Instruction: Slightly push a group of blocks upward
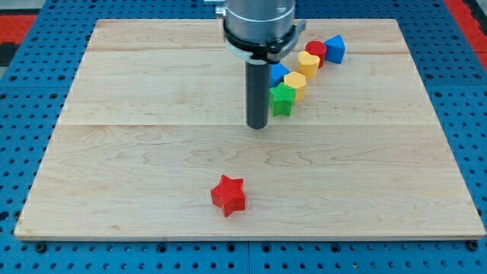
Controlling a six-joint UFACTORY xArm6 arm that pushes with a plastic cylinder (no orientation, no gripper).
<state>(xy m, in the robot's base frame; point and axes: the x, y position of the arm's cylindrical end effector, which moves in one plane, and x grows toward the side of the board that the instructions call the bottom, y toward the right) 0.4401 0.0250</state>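
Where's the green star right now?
The green star sits in the upper middle of the board, at the lower end of the block cluster, touching the yellow block above it. My tip is just to its left in the view.

Two red blocks (228, 195), two blue (335, 48), two yellow (308, 63), one green (282, 99) in view.

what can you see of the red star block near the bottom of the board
The red star-shaped block looks like matte plastic, with blunt points and flat top. It lies flat on the pale wooden board, toward the view's bottom, alone and touching nothing else. My tip stands above it in the view, well apart, beside the block cluster.
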